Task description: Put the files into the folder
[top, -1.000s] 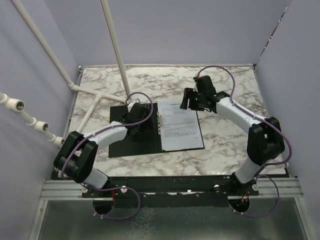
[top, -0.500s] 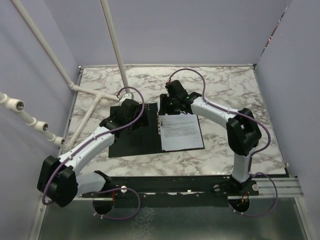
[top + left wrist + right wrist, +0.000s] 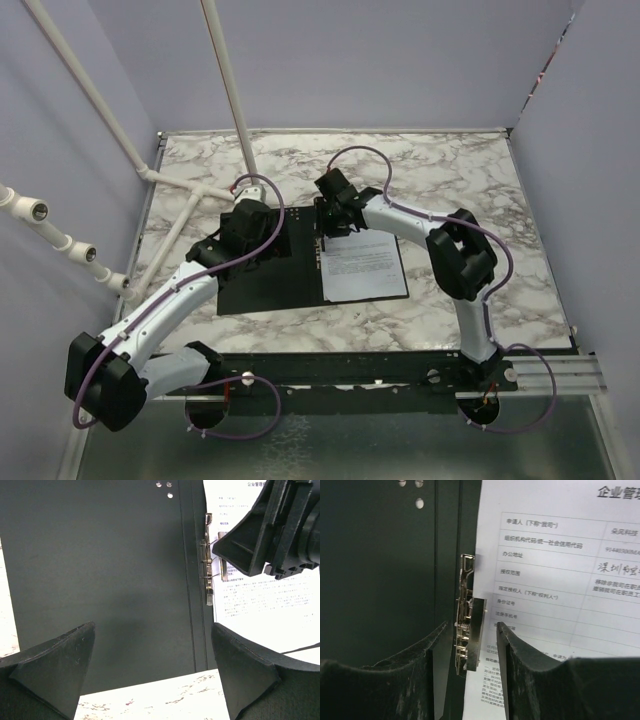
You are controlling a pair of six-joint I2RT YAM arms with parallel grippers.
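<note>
At the near edge of the marble table point(image 3: 480, 300), both arms are seen bolted to a metal rail point(image 3: 340, 375) and reaching away over the surface. Just beyond, near the middle of the table and a little toward its left edge, the folder point(image 3: 270, 290) is laid open and flat, black inside facing up. The files point(image 3: 365, 270) are found on the folder's right half, printed side up, with their left edge against the spine.

Over the bare left half of the folder the left gripper point(image 3: 153, 625) is held, jaws spread wide, nothing between them but the black sheet below. No contact with the folder can be made out.

Further along the spine, toward the folder's far edge, the silver clip point(image 3: 467, 595) is picked out, and the right gripper point(image 3: 472, 625) is set right over it. Its jaws are partly apart, one finger on the black side and one on the paper side, the clip between them. A narrow gap is seen on each side, so no firm grip is shown.

At the far left corner, white pipes point(image 3: 225, 90) are seen rising from the table.
</note>
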